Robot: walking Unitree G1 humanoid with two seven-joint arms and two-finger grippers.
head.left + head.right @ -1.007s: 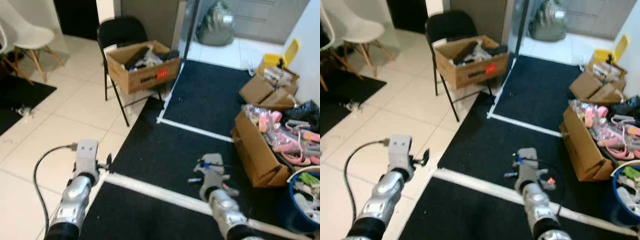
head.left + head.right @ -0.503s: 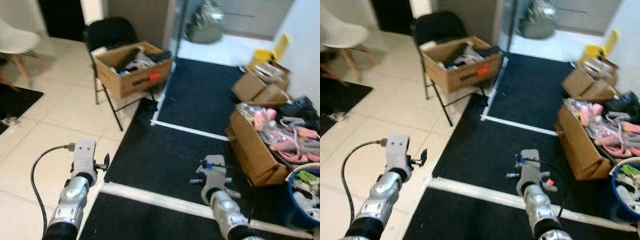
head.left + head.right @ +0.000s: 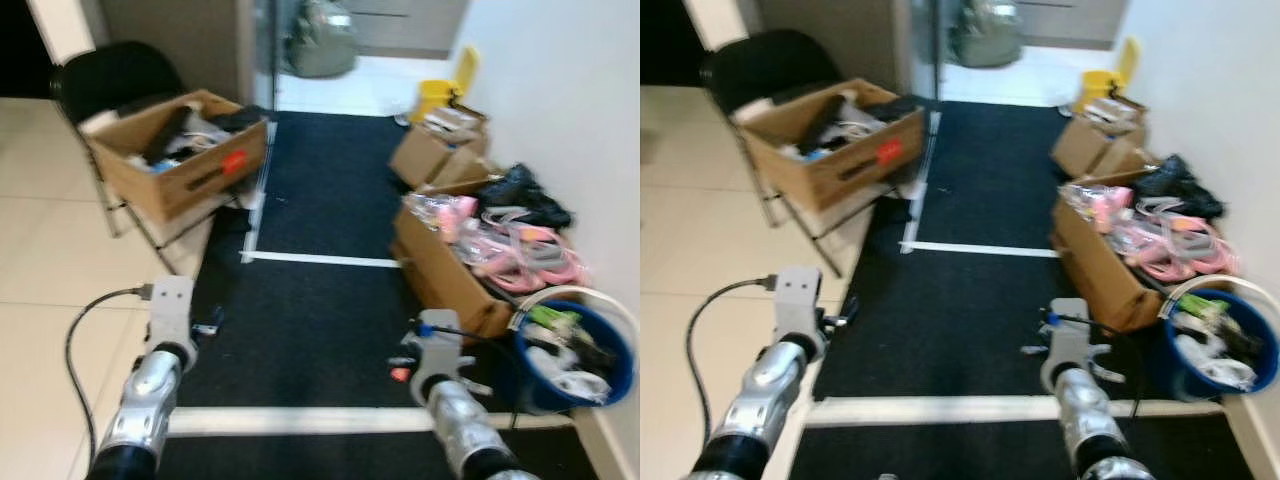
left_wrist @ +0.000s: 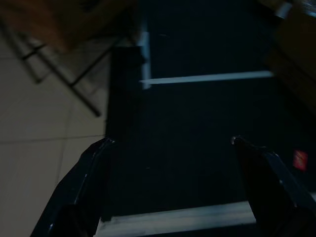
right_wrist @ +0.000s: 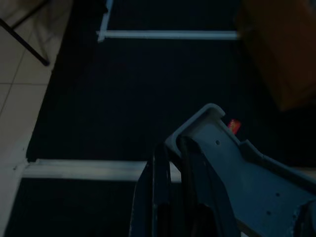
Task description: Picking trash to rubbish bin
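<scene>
A blue bin [image 3: 602, 372] with a white rim stands by the wall at the right, holding several pieces of rubbish. A small red scrap [image 3: 400, 374] lies on the black mat, also seen as the red scrap [image 4: 299, 159] in the left wrist view and the red scrap [image 5: 233, 125] in the right wrist view. My right gripper [image 5: 171, 145] hovers low over the mat just beside that scrap, fingers shut on the edge of a grey plastic piece, holding it. My left gripper [image 4: 170, 141] hangs open over the mat's left edge, empty.
A black chair carries a cardboard box [image 3: 175, 155] of clutter at the left. An open box of pink items [image 3: 450, 275] sits left of the bin, more boxes [image 3: 430, 150] behind it. White tape lines [image 3: 320, 260] cross the mat. Tiles lie to the left.
The whole picture has swung to the right, bringing the wall and blue bin into view. Both arms have moved and turned too, still before me.
</scene>
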